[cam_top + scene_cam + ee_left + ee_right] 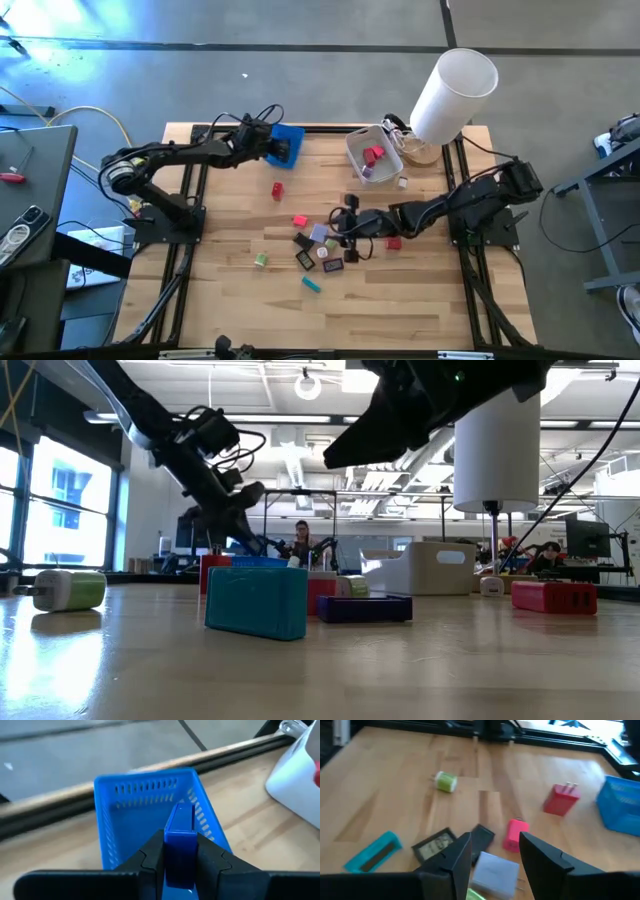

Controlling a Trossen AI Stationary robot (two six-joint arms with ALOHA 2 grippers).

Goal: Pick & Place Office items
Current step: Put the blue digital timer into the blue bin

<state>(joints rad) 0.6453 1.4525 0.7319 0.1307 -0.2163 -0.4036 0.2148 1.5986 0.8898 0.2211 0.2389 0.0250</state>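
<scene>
Left gripper sits over the blue tray at the table's far edge, fingers clamped narrow on a small blue block. The block stands upright between the pads, above the tray's open top. In the high view the arm reaches in from the left, its head partly covering the tray.

Right gripper hangs above the cluster mid-table, jaws apart with nothing between them. Below its fingertips: a lavender block, a black piece just beside it, and a pink block lying past the gap.

Scatter on the wood:
- red block with two prongs, alone, between tray and cluster
- green-and-white plug adapter, off toward the left side
- teal block, nearest the front edge; it fills the foreground in the low view
- a dark flat piece with a pale label, next to the black one
- a second red block under the right arm

White bin stands at the far edge right of the tray, holding a red piece and something purple. A tall white cylinder rises beside it.

A person is visible in the room behind.
</scene>
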